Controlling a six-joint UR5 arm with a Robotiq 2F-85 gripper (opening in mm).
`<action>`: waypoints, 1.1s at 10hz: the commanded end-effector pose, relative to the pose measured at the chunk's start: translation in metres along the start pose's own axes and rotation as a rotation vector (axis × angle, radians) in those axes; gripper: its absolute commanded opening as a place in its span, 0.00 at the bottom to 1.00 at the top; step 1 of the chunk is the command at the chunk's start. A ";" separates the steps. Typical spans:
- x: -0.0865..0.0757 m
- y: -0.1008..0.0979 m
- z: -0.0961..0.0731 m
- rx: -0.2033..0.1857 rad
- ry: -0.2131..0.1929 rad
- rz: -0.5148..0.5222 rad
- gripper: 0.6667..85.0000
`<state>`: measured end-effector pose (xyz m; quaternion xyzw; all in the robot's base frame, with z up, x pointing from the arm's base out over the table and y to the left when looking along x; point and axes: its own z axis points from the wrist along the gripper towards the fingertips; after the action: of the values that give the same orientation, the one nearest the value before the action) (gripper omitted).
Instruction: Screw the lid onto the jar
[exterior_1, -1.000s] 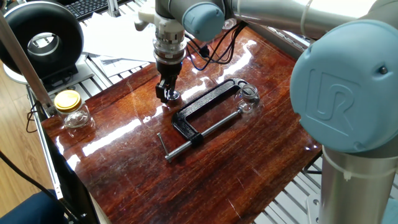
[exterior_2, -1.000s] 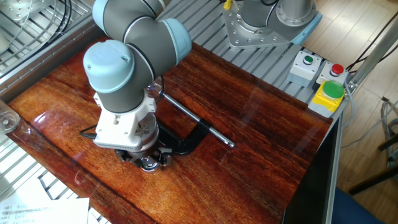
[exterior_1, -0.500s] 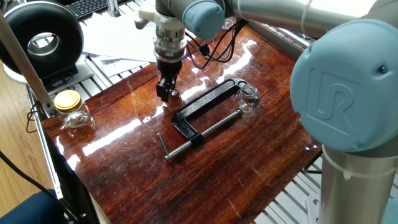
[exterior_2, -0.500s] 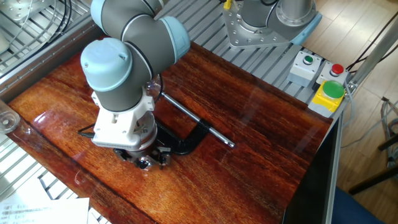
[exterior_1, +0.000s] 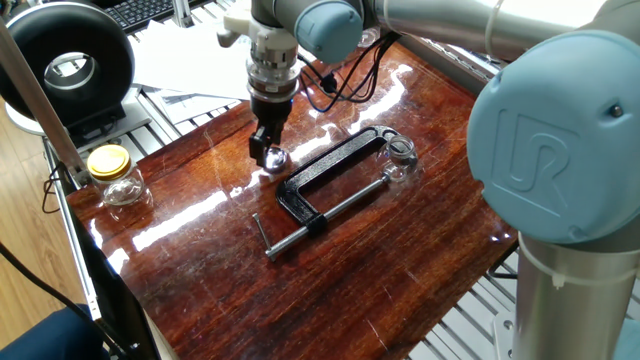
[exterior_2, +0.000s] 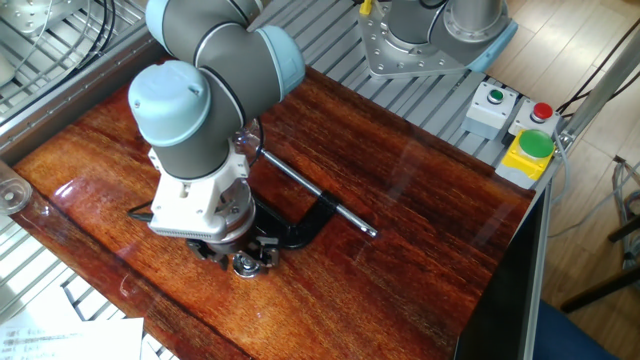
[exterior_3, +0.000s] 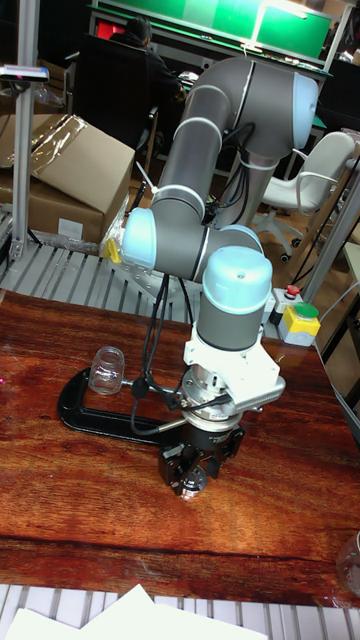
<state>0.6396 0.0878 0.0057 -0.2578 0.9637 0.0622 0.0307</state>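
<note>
Near the table's (exterior_1: 330, 290) middle, a C-clamp (exterior_1: 330, 185); at its far end, touching the frame, the jar (exterior_1: 401, 152). Just beside the clamp's other end, on the wood, the lid (exterior_1: 274, 158), directly under the gripper (exterior_1: 266, 150). By the table's corner, well apart from the clamp, a second jar (exterior_1: 115, 176) with its own cap on.
</note>
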 end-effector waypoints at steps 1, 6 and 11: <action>-0.001 0.002 0.000 -0.011 -0.009 0.010 0.74; 0.002 -0.002 0.007 -0.003 -0.018 -0.001 0.73; 0.012 -0.004 -0.001 0.029 0.022 0.040 0.46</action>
<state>0.6338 0.0814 -0.0008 -0.2505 0.9664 0.0507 0.0284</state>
